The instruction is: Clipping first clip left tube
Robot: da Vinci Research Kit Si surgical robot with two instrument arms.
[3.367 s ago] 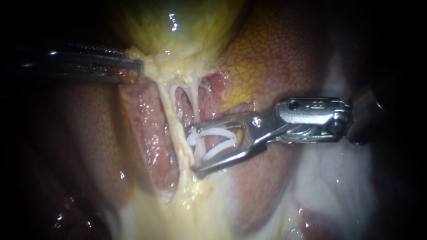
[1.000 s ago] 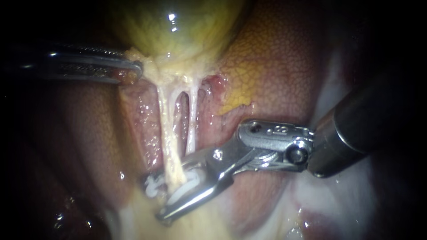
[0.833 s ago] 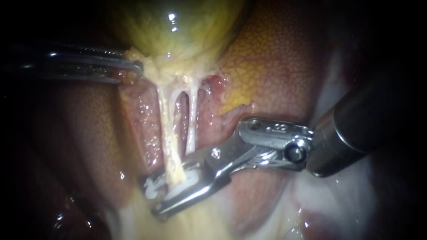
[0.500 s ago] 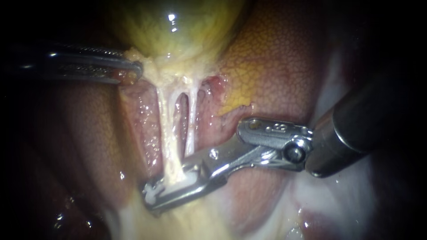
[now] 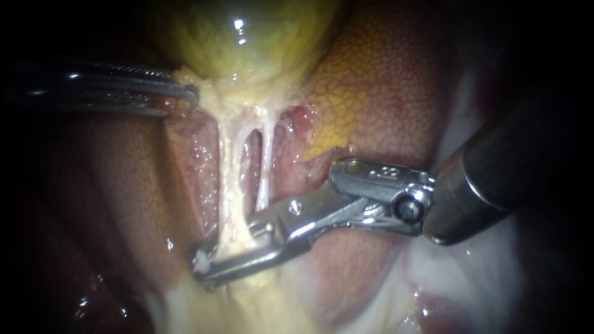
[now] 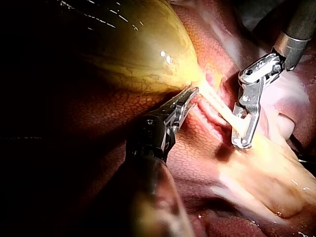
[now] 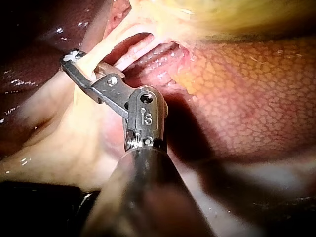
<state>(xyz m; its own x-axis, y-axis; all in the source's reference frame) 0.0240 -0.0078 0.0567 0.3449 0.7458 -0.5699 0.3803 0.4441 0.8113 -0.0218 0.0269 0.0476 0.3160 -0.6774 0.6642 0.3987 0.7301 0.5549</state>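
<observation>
The yellow-green gallbladder (image 5: 241, 37) hangs above two pale tubes. My left instrument (image 5: 189, 99) is shut on the tissue at the gallbladder's neck and holds it taut. The thicker left tube (image 5: 228, 185) runs down into my right instrument (image 5: 207, 267), whose jaws lie together across its lower end. A white clip (image 5: 201, 261) is pressed between them, only its end showing. The thin right tube (image 5: 266, 167) stays outside the jaws. In the right wrist view the clip (image 7: 74, 54) peeks from the jaw tips (image 7: 71, 60) around the left tube (image 7: 101, 52).
Mottled red-orange liver (image 5: 383, 80) lies behind and on both sides. Pale yellow fatty tissue (image 5: 247, 303) spreads below the clip. The right instrument's dark shaft (image 5: 495, 173) comes in from the right. In the left wrist view both instruments, left (image 6: 190, 96) and right (image 6: 243, 143), flank the tubes.
The right instrument moved down and left with the open clip, straddled the left tube, then its jaws came together, squeezing the clip flat. The left instrument has held still.
</observation>
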